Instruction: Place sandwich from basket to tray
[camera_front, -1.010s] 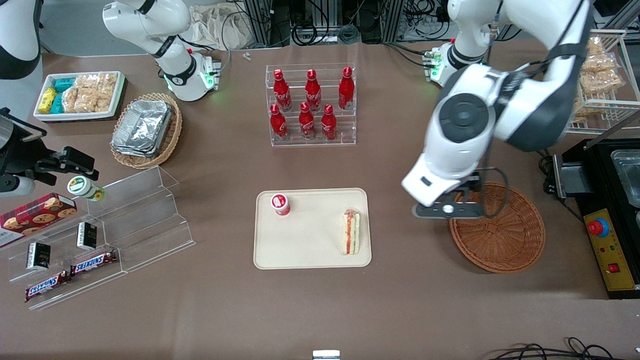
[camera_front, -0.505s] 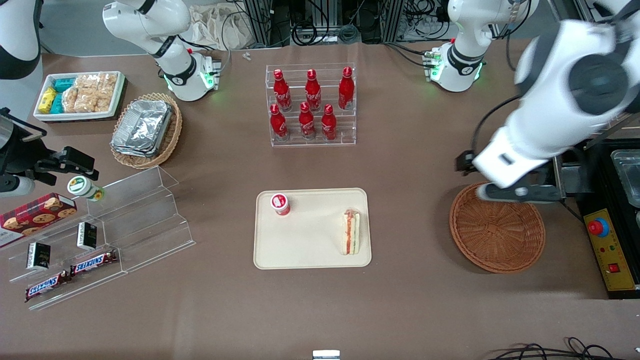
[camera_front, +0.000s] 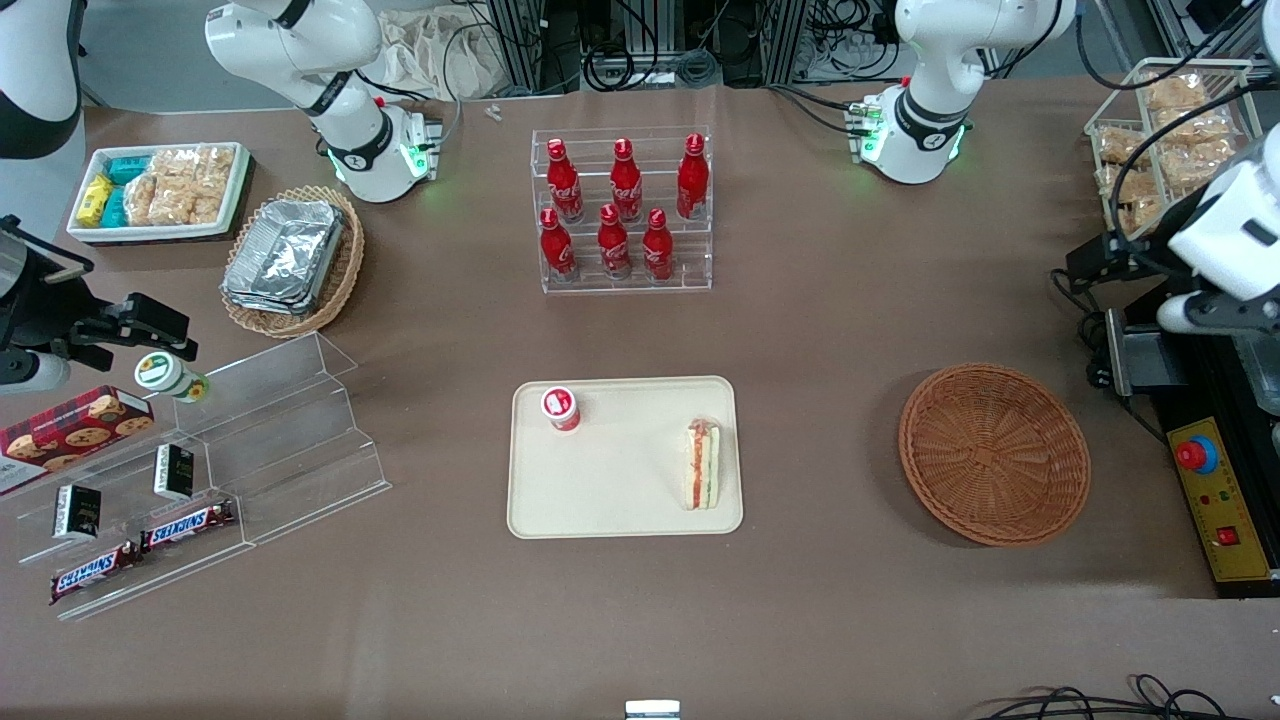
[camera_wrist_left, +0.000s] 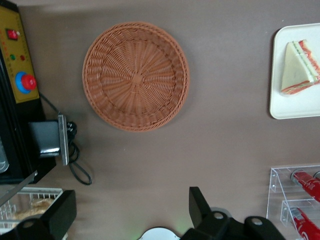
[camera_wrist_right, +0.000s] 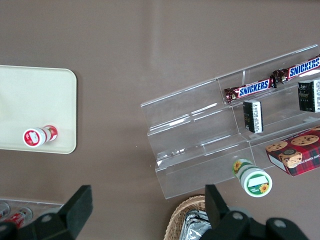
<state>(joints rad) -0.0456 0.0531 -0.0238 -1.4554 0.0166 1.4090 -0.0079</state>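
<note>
One sandwich (camera_front: 702, 464) on one tray (camera_front: 620, 500) — one basket (camera_front: 994, 453) apart, hand (camera_wrist_left: 130, 215) spread wide above the table.

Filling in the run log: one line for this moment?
sandwich: on tray | basket: empty | gripper: open, raised at working arm's end of table

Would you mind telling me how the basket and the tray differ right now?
The basket is round, reddish-brown wicker; the tray is rectangular, smooth and cream. The basket holds nothing, while the tray carries the sandwich and a small red-capped bottle. Both rest flat on the table. The gripper is open, above the table.
</note>
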